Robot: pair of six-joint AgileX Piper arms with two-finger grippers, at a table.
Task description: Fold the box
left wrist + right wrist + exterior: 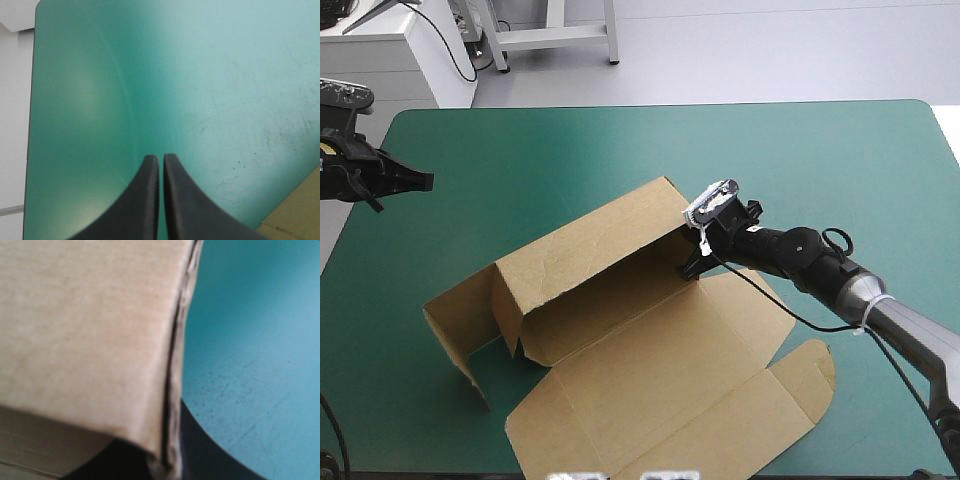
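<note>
The brown box [620, 330] lies in the middle of the teal-green cover [570, 150]. Its long back wall and the left side wall are raised, and the lid and flaps lie flat toward the near edge. My right gripper [692, 262] is at the right end of the back wall. In the right wrist view the board's edge [172, 390] runs between the nearly closed black fingers [200, 450], so that gripper [167, 465] is shut on it. My left gripper [420, 180] hovers at the table's left edge, away from the box. It is shut [161, 159] with nothing in it. A corner of the box [300, 215] shows beside it.
Teal-green cover stretches from the box to the far edge and to the right edge. The table's left edge [31, 125] and far left corner lie just ahead of the left gripper. A rounded flap [810, 375] of the box reaches toward the near right.
</note>
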